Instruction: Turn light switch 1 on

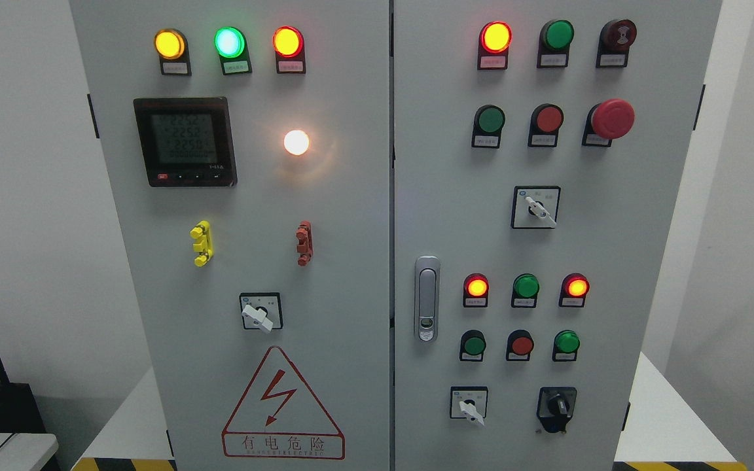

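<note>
grey control cabinet (351, 216), white lamp (296, 142) lit, rotary switch (260, 313)

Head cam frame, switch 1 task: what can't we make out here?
- Label plates under lamps and buttons: print too small, so which control is switch 1 is unclear.
- Meter display: digits blurred.
- White lamp: glare hides its housing.
- Cabinet: top and base cut by frame edges.
- Both hands: out of view.
</note>
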